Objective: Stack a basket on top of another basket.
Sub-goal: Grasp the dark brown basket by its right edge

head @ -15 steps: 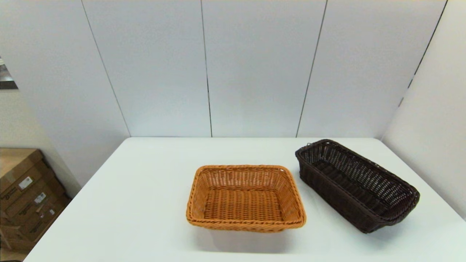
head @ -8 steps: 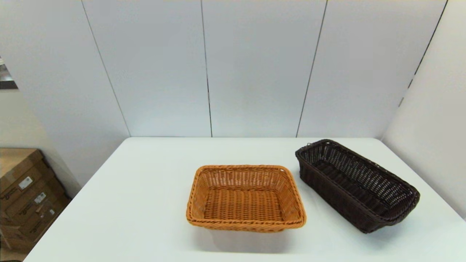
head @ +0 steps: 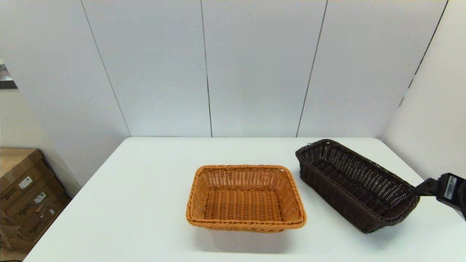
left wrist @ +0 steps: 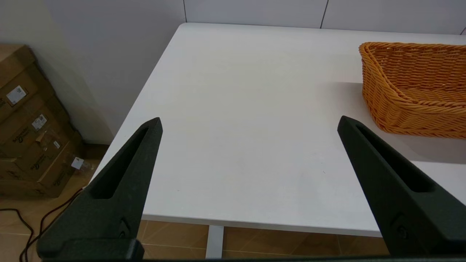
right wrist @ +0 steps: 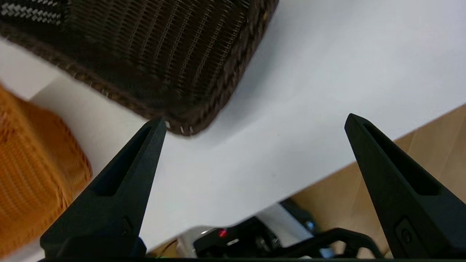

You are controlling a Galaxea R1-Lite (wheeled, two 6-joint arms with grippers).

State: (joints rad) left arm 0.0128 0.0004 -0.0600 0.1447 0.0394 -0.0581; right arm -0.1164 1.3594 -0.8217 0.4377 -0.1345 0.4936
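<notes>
Worktop (head: 145,203) is plain white and takes up most of the head view, with grey wall panels (head: 255,69) behind its far edge and some cardboard boxes (head: 25,193) on the floor off its left side.

Orange basket (head: 245,198) sits flat about midway across the worktop, closer to the near edge than the far one, open side up, nothing in it. Dark basket (head: 355,183) is over towards the right edge, turned at an angle so one short end points at the far left and the other at the near right. The two are near each other but not touching, with a strip of bare white between them. So nothing is stacked yet; both are on the worktop.

Right gripper (right wrist: 255,122) is at the right edge of the worktop, right by the dark basket's near-right end. Its fingers are spread wide with nothing between them, and in the right wrist view one fingertip (right wrist: 158,125) looks just about level with the basket's corner; can't tell if it's actually touching.

Left gripper (left wrist: 249,122) hangs above the near left corner of the worktop, fingers also spread wide and empty, with the orange basket off to one side of it.
</notes>
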